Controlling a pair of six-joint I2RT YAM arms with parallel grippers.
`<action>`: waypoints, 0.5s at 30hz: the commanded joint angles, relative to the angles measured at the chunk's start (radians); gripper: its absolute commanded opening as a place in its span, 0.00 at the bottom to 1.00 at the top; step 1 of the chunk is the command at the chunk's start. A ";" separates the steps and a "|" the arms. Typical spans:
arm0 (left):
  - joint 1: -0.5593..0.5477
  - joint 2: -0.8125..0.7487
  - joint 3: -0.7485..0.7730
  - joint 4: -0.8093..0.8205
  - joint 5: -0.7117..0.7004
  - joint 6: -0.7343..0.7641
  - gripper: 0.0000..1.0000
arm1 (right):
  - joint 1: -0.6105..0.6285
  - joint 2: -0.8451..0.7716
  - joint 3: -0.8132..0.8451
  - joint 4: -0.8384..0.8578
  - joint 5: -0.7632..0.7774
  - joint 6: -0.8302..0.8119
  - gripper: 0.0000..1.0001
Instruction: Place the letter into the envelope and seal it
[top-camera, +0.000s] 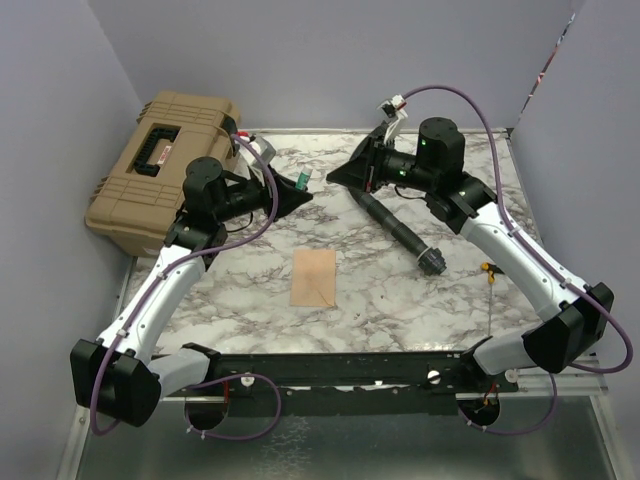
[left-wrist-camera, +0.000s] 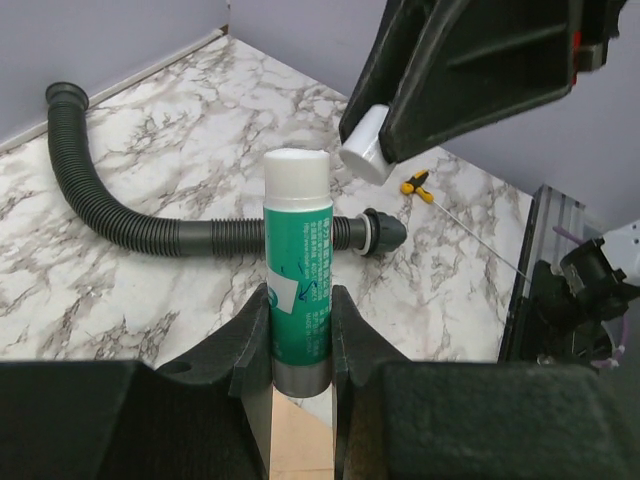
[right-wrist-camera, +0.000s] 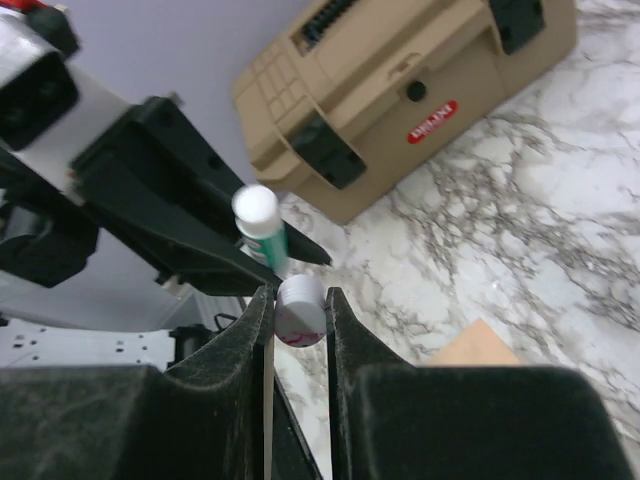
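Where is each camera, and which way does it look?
Top external: above and behind, looking down at the marble table; both arms show.
Left wrist: on the left arm, facing the right gripper; left fingers clamp the glue stick.
Right wrist: facing the tan case; right fingers pinch a white cap.
Both wrist views show the glue stick.

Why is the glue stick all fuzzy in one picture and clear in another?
Right wrist view: the glue stick is smeared and soft, perhaps out of focus; the cap in the right hand is a little fuzzy too. Left wrist view: it sits sharp in the left hand, print showing. Top view: even light, soft shadows.
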 joint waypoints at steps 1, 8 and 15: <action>-0.004 0.005 0.028 -0.020 0.095 0.095 0.00 | -0.001 -0.011 0.024 0.126 -0.152 0.086 0.01; -0.006 -0.001 0.043 -0.018 0.111 0.098 0.00 | 0.000 -0.022 -0.001 0.183 -0.133 0.135 0.01; -0.011 0.000 0.053 -0.016 0.145 0.077 0.00 | 0.000 -0.004 -0.001 0.231 -0.155 0.157 0.01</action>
